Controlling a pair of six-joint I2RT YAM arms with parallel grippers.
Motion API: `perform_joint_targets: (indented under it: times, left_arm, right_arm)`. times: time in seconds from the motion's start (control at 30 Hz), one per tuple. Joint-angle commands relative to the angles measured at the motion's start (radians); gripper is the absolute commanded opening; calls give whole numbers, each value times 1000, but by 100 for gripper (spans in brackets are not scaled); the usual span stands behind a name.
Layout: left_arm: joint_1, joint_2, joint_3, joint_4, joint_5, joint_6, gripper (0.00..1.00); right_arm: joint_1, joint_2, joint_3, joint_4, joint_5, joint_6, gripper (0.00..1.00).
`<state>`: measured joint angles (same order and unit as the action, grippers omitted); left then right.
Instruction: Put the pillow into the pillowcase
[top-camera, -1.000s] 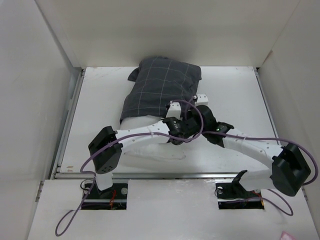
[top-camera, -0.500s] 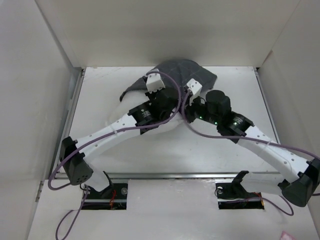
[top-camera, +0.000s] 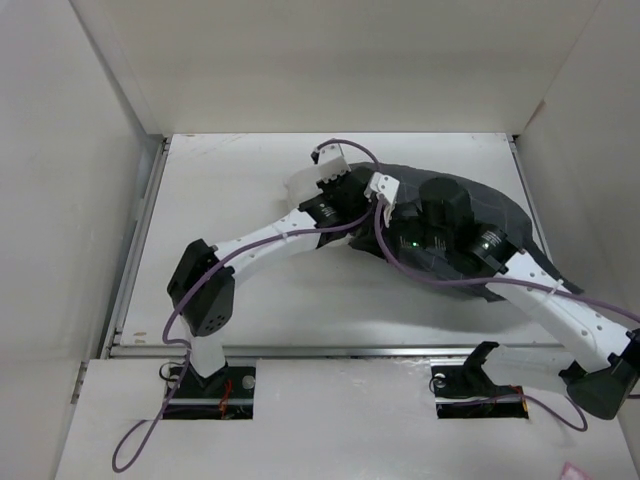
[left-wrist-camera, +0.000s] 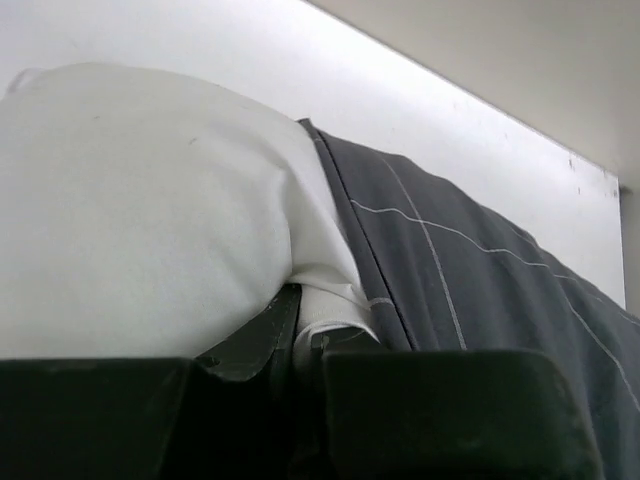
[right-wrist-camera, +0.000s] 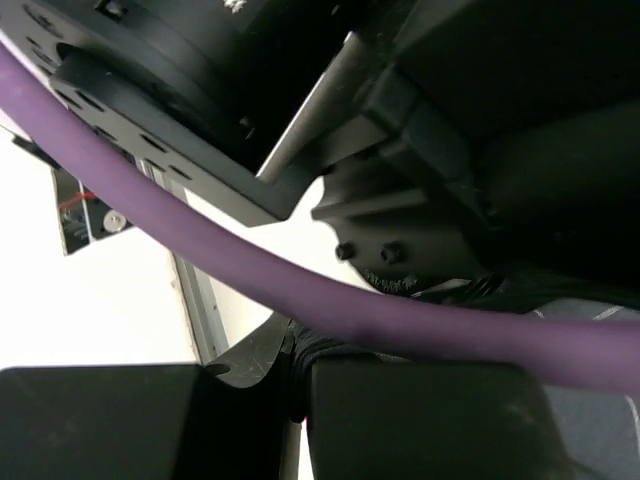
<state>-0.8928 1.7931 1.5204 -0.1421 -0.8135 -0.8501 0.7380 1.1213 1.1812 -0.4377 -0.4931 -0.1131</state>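
In the left wrist view the white pillow (left-wrist-camera: 150, 200) bulges at the left, and the dark grid-check pillowcase (left-wrist-camera: 480, 280) covers its right part. My left gripper (left-wrist-camera: 300, 335) is shut on a fold of the pillow's white edge, right at the pillowcase's hem. My right gripper (right-wrist-camera: 300, 355) is shut on bunched dark pillowcase fabric (right-wrist-camera: 322, 352). In the top view the pillowcase (top-camera: 505, 212) lies as a dark mound at the right. Both grippers, left (top-camera: 345, 192) and right (top-camera: 375, 215), meet at its left end. The arms hide the pillow there.
White walls close the table (top-camera: 230, 180) at back, left and right; the pillowcase reaches near the right wall. The left arm's wrist and a purple cable (right-wrist-camera: 300, 290) fill most of the right wrist view. A metal rail (top-camera: 320, 350) runs along the near edge.
The pillowcase has swung from the back centre toward the right. The dark mound now lies at the right side. The left arm's elbow has drawn in.
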Motion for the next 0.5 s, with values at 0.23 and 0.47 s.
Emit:
perform_joint_targets:
  times: [0.23, 0.47]
  left_arm:
    - [20, -161, -136, 179, 217, 181, 100]
    - [112, -526, -390, 69, 404, 298, 100]
  right_arm:
    - [4, -35, 127, 122, -246, -3, 0]
    - [-5, -91, 35, 171, -179, 21, 0]
